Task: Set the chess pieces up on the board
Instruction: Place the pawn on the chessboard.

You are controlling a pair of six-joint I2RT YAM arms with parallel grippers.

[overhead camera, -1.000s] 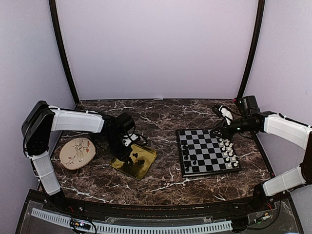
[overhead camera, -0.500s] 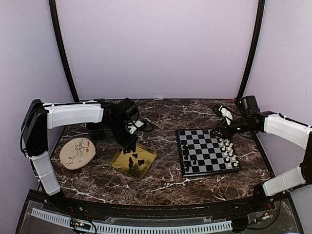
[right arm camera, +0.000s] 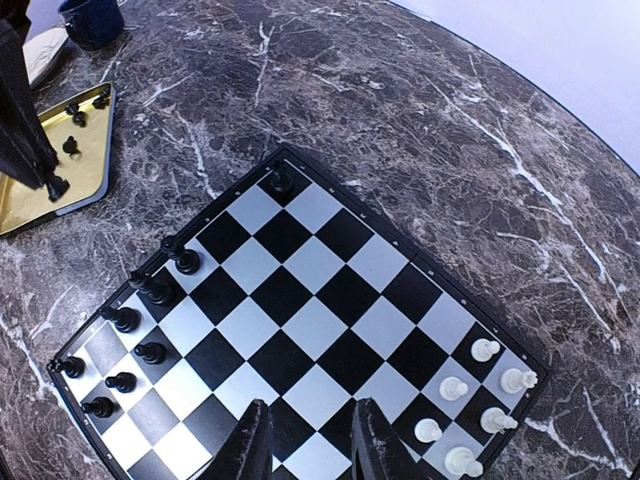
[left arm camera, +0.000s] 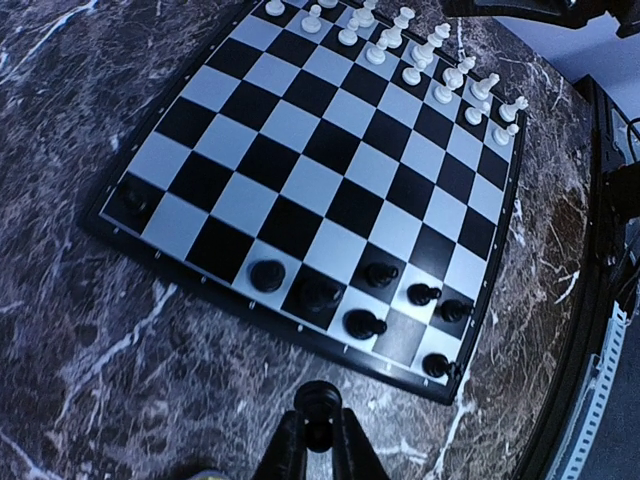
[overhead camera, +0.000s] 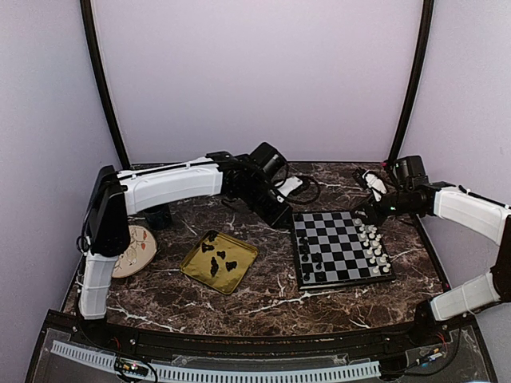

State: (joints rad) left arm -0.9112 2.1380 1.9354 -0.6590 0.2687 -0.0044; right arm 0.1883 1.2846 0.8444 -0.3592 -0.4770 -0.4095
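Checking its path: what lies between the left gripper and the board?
In the left wrist view, only bare marble table separates the left gripper, holding a black piece, from the board.

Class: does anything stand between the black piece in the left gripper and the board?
Nothing visible does. Only bare marble lies between the left gripper, shut on the black piece, and the near edge of the board. Other black pieces stand on its near rows.

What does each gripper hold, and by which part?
The left gripper pinches one black piece, apparently near its top, with the base below the fingertips. The right gripper is open and holds nothing.
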